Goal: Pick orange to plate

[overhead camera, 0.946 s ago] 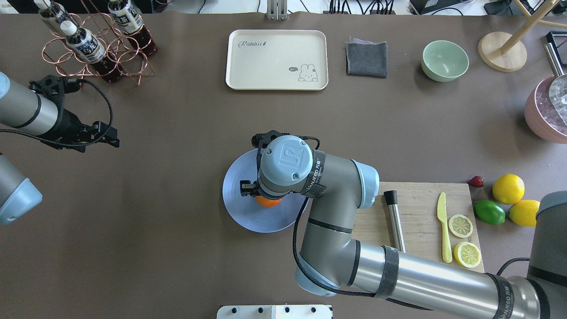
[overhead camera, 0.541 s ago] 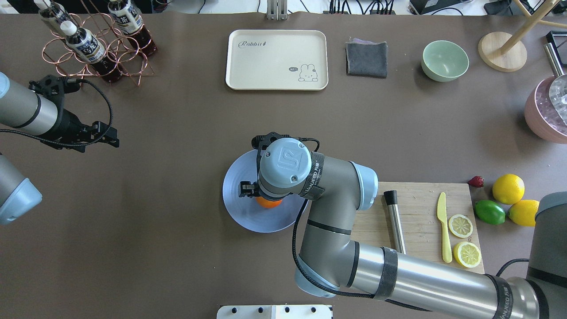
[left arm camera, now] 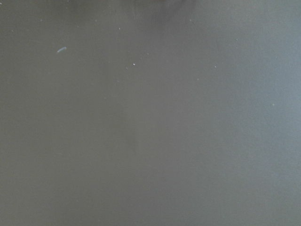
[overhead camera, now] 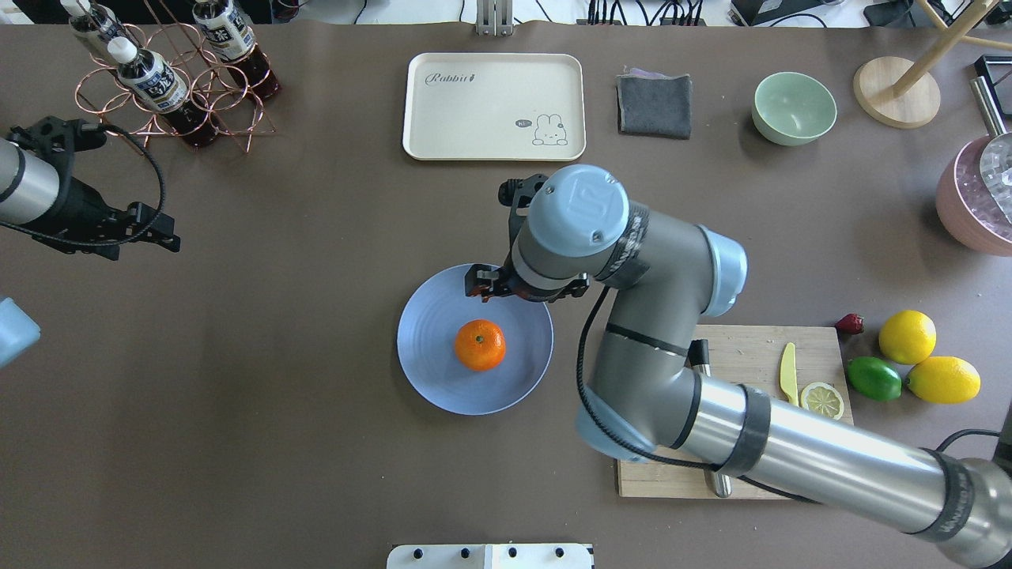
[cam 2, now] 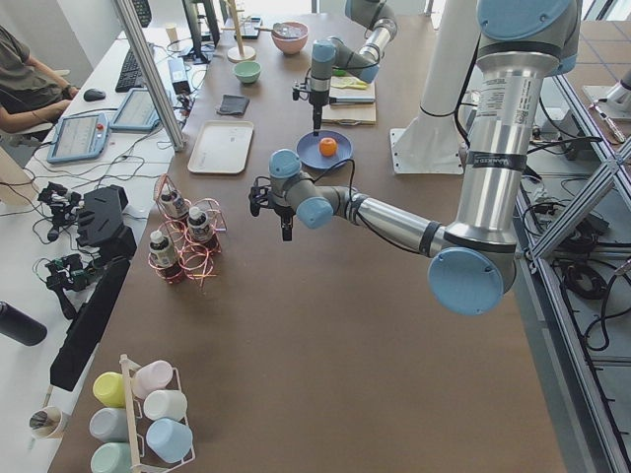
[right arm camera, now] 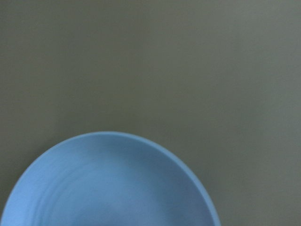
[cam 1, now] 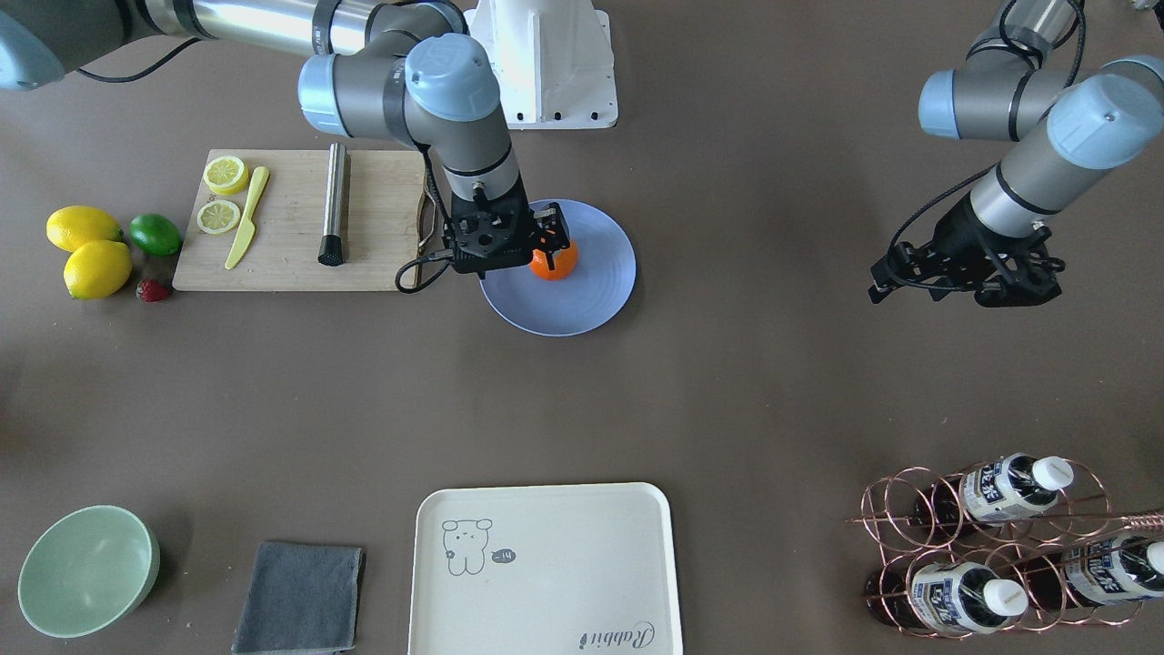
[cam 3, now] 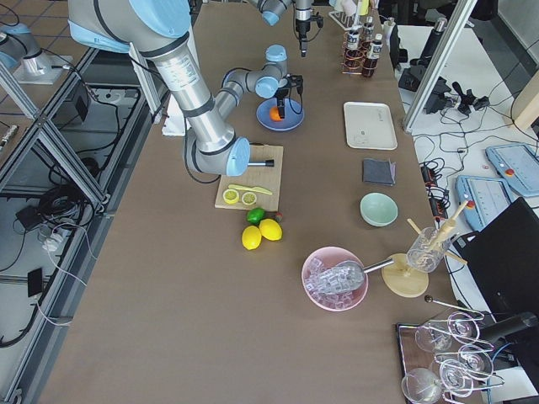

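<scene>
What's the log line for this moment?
orange: resting on plate | right pincer: off orange, over plate rim | left pincer: far from plate

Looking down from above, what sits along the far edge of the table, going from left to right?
bottles in a copper rack → cream tray → grey cloth → green bowl → round wooden stand

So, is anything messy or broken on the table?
No, nothing stands out. The orange sits whole on the plate, the lemon slices lie on the cutting board, and nothing is spilled.
</scene>
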Motion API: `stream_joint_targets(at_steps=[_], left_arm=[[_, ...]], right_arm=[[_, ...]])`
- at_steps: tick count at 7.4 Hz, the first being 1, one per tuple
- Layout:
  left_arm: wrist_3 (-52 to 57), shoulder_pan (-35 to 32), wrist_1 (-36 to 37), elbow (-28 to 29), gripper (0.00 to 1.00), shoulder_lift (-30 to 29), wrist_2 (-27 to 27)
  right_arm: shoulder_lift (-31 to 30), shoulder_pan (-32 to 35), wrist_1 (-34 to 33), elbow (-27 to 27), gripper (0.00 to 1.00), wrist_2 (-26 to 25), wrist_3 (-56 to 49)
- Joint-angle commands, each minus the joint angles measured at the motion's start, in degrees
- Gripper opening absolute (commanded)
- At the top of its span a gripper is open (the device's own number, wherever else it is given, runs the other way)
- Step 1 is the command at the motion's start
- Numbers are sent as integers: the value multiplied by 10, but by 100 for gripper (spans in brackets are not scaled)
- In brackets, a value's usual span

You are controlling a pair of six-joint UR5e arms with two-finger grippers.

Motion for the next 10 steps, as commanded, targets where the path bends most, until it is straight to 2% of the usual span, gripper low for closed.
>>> stream_joint_targets(at_steps=[1,3,4,6,8,10], left_arm=[[194,-106,5,21,97,69,-33],[334,-223,11,74,97,84,-120],[401,-264,41,83,97,91,-124],[523,-329,120,89,97,100,-115],[529,-329,122,102,97,104,-86],[529,-330,121,111,97,105,-86]], right_arm=[[-136,176,-8,69,100,156,-169],[-259,301,-8,65,100,232,-387],[-310,358,-9,60,100,253,-468],[-404,446,-22,47,100,255,-634],[-431,518,-26,0,100,256,-718],[-432,555,-26,-17,100,255,-727]])
